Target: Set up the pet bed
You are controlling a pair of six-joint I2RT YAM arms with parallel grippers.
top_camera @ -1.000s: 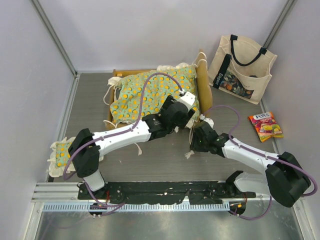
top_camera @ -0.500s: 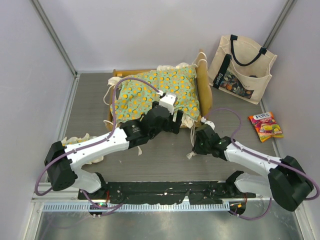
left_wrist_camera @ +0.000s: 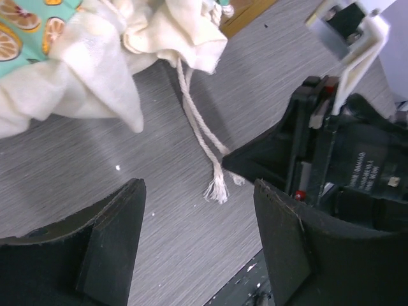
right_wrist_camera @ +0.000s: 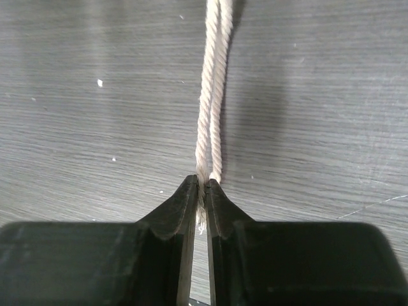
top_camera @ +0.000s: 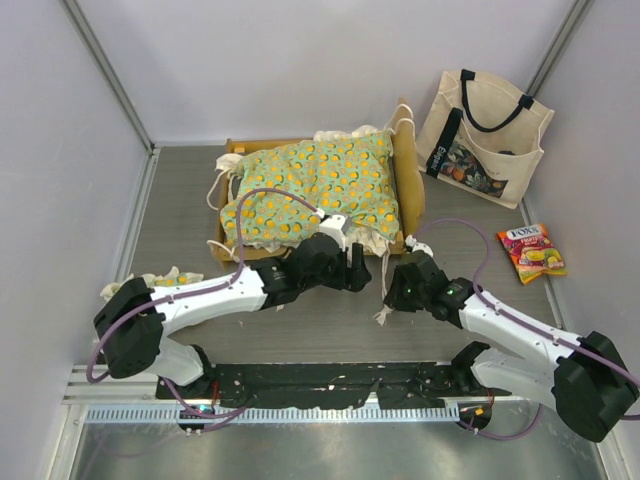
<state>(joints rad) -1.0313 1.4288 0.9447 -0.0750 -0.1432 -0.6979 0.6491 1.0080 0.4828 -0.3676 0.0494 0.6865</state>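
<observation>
**Near the bed corner: sketchy cord grip**

Right pincer (right_wrist_camera: 201, 186) is clamping the cream twisted tie cord (right_wrist_camera: 214, 95) near its frayed end, so I'm guessing a tug slips it out. Left pincer (left_wrist_camera: 196, 210) is hanging open nearby. Green orange-print ruffled cushion (top_camera: 320, 185) is lying on the light-wood bed frame (top_camera: 408, 185) toward the grey desk's (top_camera: 180, 200) back, and yanking is risking dragging it askew.

I see the mattress cushion (top_camera: 320, 185) in green with an orange-slice print and a cream ruffle, its frame (top_camera: 408, 185) light wood. The tie cord (right_wrist_camera: 213, 83) is cream on the grey table (top_camera: 180, 220); the tote bag (top_camera: 510, 140) is cream with black handles.
</observation>
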